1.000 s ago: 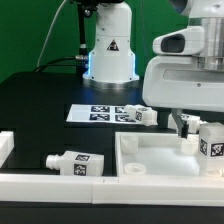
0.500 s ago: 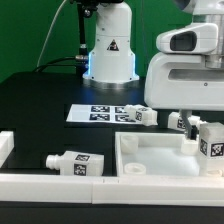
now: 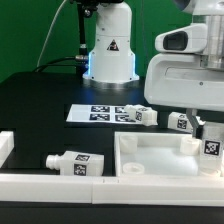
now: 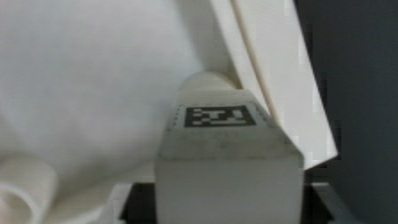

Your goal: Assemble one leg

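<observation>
My gripper point(image 3: 207, 131) is shut on a white leg point(image 3: 213, 146) and holds it upright over the right corner of the white tray-like tabletop point(image 3: 150, 158), as seen in the exterior view. In the wrist view the held leg point(image 4: 222, 160) fills the middle with its square tag facing the camera. The gripper point(image 4: 226, 206) has a dark finger point(image 4: 146, 202) on either side of it. The tabletop point(image 4: 89, 90) lies beneath, its raised rim running past the leg. Whether the leg touches the tabletop cannot be told.
Three more legs lie loose: one point(image 3: 75, 162) on the black table at the exterior view's left front, and two point(image 3: 137, 116) point(image 3: 180, 122) behind the tabletop. The marker board point(image 3: 98, 113) lies further back, before the robot base point(image 3: 110, 55). A white rail point(image 3: 60, 184) runs along the front.
My gripper has closed on the leg, staying nearly in place. The other parts have not moved.
</observation>
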{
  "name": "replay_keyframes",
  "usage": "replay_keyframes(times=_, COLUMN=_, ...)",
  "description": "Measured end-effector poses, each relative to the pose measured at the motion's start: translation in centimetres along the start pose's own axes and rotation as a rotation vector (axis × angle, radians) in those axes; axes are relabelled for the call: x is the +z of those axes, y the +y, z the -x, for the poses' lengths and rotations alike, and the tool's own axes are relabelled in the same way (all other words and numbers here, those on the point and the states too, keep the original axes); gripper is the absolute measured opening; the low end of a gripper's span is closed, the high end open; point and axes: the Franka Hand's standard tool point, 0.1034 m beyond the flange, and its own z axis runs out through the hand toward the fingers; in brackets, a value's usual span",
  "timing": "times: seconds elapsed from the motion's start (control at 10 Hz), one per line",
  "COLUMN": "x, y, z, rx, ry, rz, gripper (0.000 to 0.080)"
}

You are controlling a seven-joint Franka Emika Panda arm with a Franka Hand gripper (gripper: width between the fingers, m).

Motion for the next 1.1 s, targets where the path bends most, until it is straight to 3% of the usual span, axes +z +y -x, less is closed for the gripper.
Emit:
replay_keyframes(times=0.4, x=0.1, y=-0.08, z=0.37, rx=0.651, ry=-0.009, rz=-0.007, gripper=0.0287)
replay_keyframes(times=0.7, x=0.12, y=0.05, z=0.24, rx=0.729, ry=-0.021, rz=-0.015, gripper=0.0287)
replay_keyframes(times=0.8, x=0.12, y=0.03, z=0.27, rx=0.728, ry=-0.021, rz=-0.015, gripper=0.0371)
replay_keyframes(times=0.9, x=0.14, y=0.0, z=0.3, rx=0.714, ry=-0.02, rz=-0.015, gripper=0.0522)
replay_keyframes(times=1.0, x=0.2, y=-0.23, z=0.41, rx=0.51, ry=-0.007, rz=-0.021, gripper=0.061)
replay_keyframes(times=1.1, x=0.31, y=-0.57, z=0.86, rx=0.361, ry=-0.007, rz=-0.026, gripper=0.061)
